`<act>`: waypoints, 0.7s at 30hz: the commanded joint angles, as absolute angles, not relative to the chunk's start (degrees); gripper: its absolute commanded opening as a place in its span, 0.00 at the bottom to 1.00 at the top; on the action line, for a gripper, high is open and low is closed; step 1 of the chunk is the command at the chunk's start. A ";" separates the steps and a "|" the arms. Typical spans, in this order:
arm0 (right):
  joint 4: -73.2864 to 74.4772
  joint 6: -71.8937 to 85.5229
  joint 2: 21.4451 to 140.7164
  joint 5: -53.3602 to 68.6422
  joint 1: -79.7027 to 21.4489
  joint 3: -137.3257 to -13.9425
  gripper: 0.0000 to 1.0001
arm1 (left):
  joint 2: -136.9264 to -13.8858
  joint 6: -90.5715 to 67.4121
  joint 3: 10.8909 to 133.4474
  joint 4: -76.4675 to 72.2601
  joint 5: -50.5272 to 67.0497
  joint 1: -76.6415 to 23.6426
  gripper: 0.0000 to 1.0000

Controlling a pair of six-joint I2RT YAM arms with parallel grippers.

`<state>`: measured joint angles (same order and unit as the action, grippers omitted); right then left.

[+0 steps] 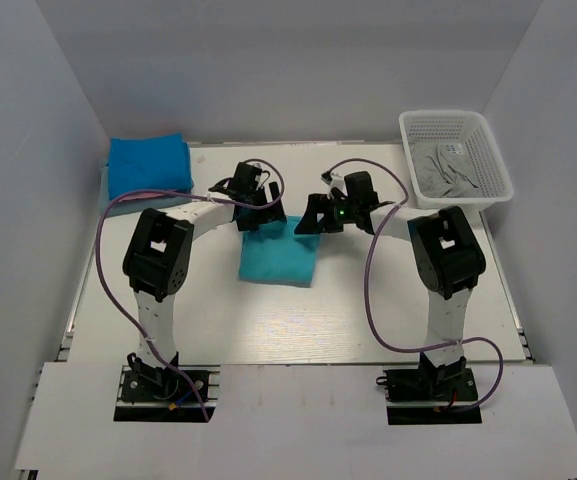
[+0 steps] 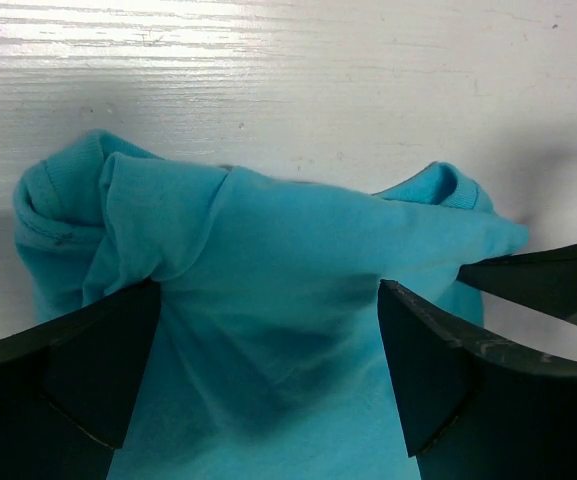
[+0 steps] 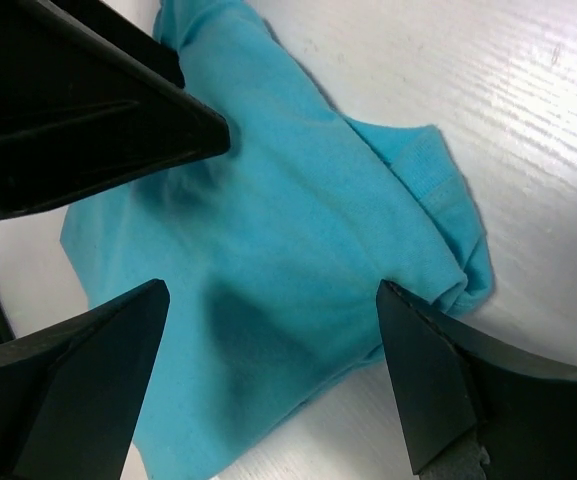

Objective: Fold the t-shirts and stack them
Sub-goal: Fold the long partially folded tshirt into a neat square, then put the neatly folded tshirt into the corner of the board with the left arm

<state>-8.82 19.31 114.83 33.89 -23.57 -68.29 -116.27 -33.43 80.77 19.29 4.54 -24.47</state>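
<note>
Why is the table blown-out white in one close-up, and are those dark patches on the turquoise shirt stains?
Left wrist view: glare whitens the table along the top edge. Both wrist views: the patches on the turquoise shirt look like shadows from the fingers, not stains. Top view: evenly lit.

Turquoise t-shirt [image 1: 278, 262]: plain fabric in all three views, no print or tag legible
Folded blue stack [image 1: 148, 165]: no lettering legible
Grey t-shirt [image 1: 455, 172]: small pale patch near its upper edge, too small to read
White basket [image 1: 415, 150]: no marking legible
Arm housings [image 1: 158, 255]: no brand or number legible
Finding: no readable text anywhere
</note>
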 commanded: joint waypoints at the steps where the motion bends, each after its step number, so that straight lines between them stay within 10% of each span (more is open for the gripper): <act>1: -5.90 14.08 112.96 34.01 -23.73 -71.80 0.90 | -115.06 -32.96 82.26 22.93 3.17 -23.91 1.00; 12: -3.59 17.31 93.52 36.99 -26.98 -62.70 0.90 | -95.12 -34.80 75.28 25.42 -6.42 -24.43 1.00; 21: -12.48 23.20 92.37 45.16 -32.52 -51.86 0.90 | -87.18 -37.71 52.48 10.20 16.76 -25.58 1.00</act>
